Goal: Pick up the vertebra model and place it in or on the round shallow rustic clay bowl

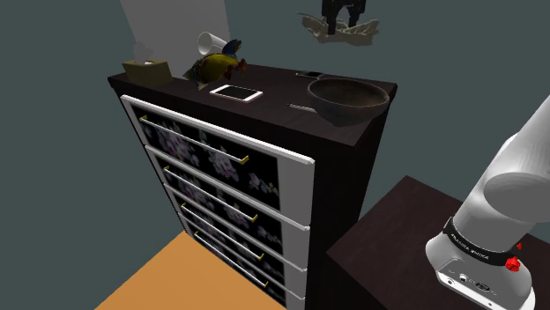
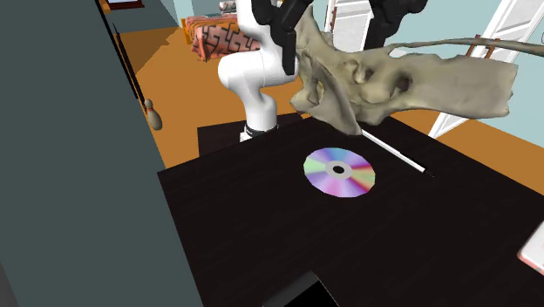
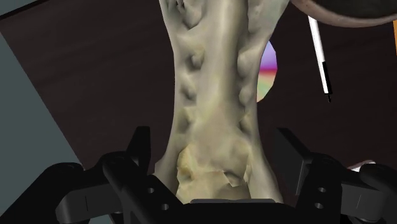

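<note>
We see the pale, bone-coloured vertebra model (image 2: 410,83) up in the air. One end is clasped between the black fingers (image 3: 141,151) of the gripper (image 3: 214,147), which press on it from both sides. Its surface is knobbly, with ridges, pits and flaring wings. In the shoulder view it hangs clear above the dark counter (image 1: 282,86), just above and slightly left of the round, shallow, dark brown bowl (image 1: 353,111), and does not touch it.

From the shoulder view's left, the counter carries these things:
- A tan tissue box (image 1: 145,69) sits at the far corner.
- A white cup (image 1: 210,41) is tilted, just behind a yellow-green parrot figure (image 1: 216,64).
- A flat white phone (image 1: 236,92) lies face up.
- A thin white pen (image 1: 302,107) lies just beside the bowl.
- The bowl stands near the right-hand edge.

In the second exterior view a rainbow-sheened disc (image 2: 340,172) lies flat on the counter under the vertebra model, with the pen just to its right.

Below the counter are white-framed drawers (image 1: 220,167) with dark floral fronts and brass handles. An orange floor (image 1: 159,282) shows lower left. The white arm (image 1: 516,176) rises from its dark stand (image 1: 397,238) at lower right.
</note>
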`<state>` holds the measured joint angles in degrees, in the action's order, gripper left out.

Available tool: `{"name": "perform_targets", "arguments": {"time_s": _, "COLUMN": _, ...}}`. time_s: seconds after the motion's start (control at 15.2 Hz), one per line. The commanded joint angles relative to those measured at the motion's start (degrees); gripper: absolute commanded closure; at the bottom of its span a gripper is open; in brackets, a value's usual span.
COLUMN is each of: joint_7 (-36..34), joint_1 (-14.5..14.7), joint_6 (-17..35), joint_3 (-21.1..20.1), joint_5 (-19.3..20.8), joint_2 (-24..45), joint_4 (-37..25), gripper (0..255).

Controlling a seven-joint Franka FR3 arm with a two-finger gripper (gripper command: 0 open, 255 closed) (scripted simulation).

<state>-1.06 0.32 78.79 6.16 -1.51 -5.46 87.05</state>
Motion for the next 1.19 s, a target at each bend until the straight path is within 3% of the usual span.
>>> {"name": "perform_targets", "arguments": {"time_s": 0.0, "joint_7": 0.1, "joint_1": 0.0, "joint_6": -1.8, "joint_3": 0.1, "joint_5": -0.1, "joint_2": 0.7, "joint_4": -2.6, "gripper": 255}}
{"name": "perform_targets", "arguments": {"time_s": 0.2, "joint_7": 0.1, "joint_1": -0.1, "joint_6": -3.9, "joint_3": 0.1, "joint_5": -0.2, "joint_2": 1.7, "joint_4": -5.6, "gripper": 255}}
{"name": "perform_targets", "arguments": {"time_s": 0.66, "joint_7": -8.0, "joint_1": 3.1, "joint_6": -2.3, "joint_3": -4.7, "joint_5": -0.6, "joint_2": -10.3, "joint_4": 7.7, "gripper": 255}}
{"name": "perform_targets", "arguments": {"time_s": 1.12, "joint_7": -16.2, "joint_1": 5.7, "joint_6": -2.4, "joint_3": -10.2, "joint_5": -3.1, "joint_2": -19.5, "joint_4": 16.4, "gripper": 255}}
